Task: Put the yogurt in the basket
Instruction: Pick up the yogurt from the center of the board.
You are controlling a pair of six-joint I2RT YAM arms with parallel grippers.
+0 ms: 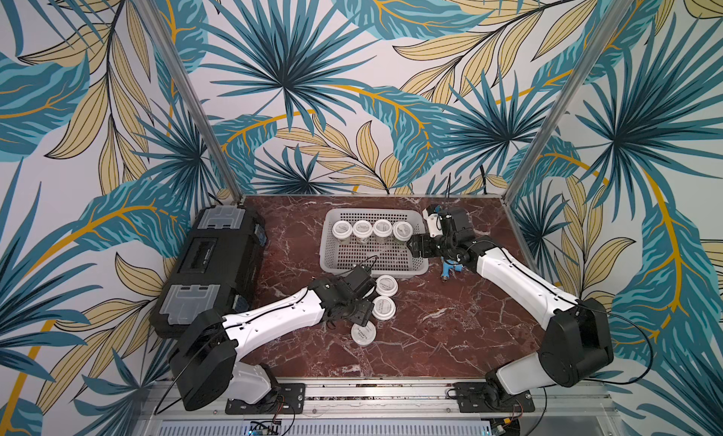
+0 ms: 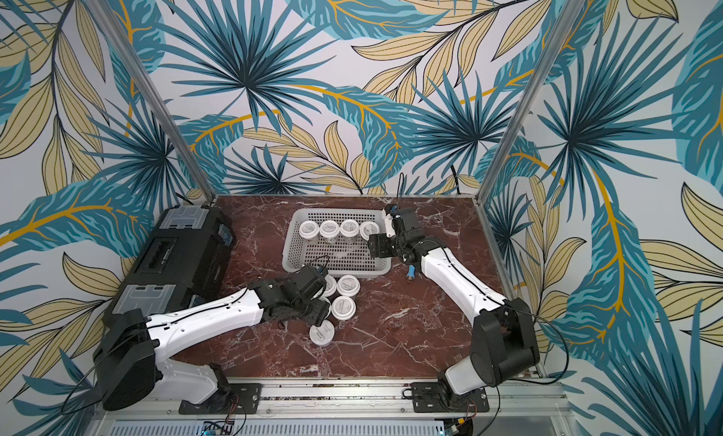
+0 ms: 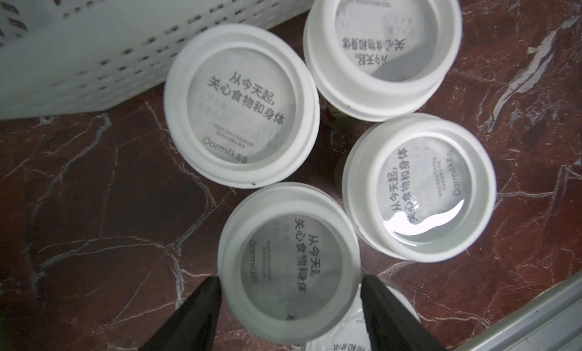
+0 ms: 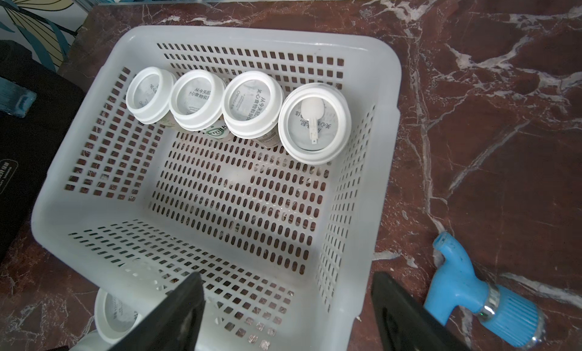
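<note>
Several yogurt jars with white lids (image 4: 252, 105) stand in a row along the far wall of the white basket (image 1: 329, 238) (image 4: 387, 81). More yogurt jars (image 1: 386, 285) (image 2: 343, 307) cluster on the marble just in front of the basket. My left gripper (image 3: 289, 280) (image 1: 362, 297) points down over this cluster. Its black fingers (image 3: 201, 302) stand open on both sides of one jar's lid (image 3: 288, 239); the arm hides that jar in both top views. My right gripper (image 4: 286, 280) (image 1: 414, 246) hangs open over the basket's right near corner, its jaws astride the wall and holding nothing.
A black toolbox (image 1: 211, 266) lies along the table's left side. A blue spray nozzle (image 4: 472, 296) (image 1: 448, 269) lies on the marble right of the basket, under my right arm. A metal rail (image 3: 535, 318) runs along the front edge.
</note>
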